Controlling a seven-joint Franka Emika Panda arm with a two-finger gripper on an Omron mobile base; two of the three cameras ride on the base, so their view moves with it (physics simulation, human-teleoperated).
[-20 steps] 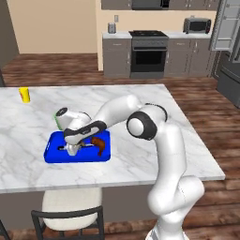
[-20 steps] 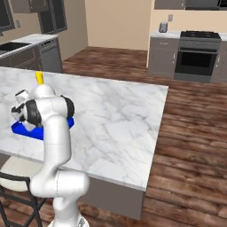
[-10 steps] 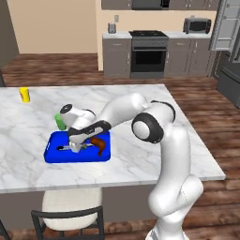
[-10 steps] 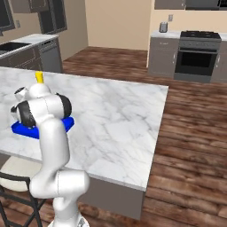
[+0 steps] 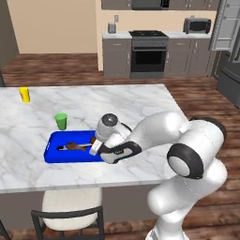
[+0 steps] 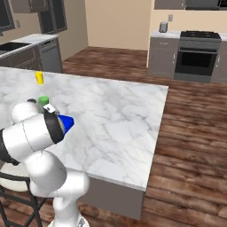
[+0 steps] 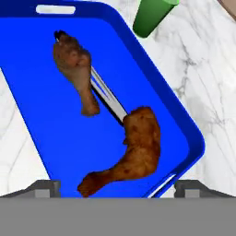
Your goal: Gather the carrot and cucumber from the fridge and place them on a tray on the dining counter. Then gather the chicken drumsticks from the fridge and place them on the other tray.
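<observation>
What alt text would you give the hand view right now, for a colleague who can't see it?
Two browned chicken drumsticks lie in a blue tray on a white marble counter, with a thin silver bar between them. The open pincer hovers above the nearer one, holding nothing, and a green cup stands just outside the tray's far edge.

In the hand view, two drumsticks fill the middle of the blue tray. A green cup blocks the upper right; the tray's left part is free.
</observation>
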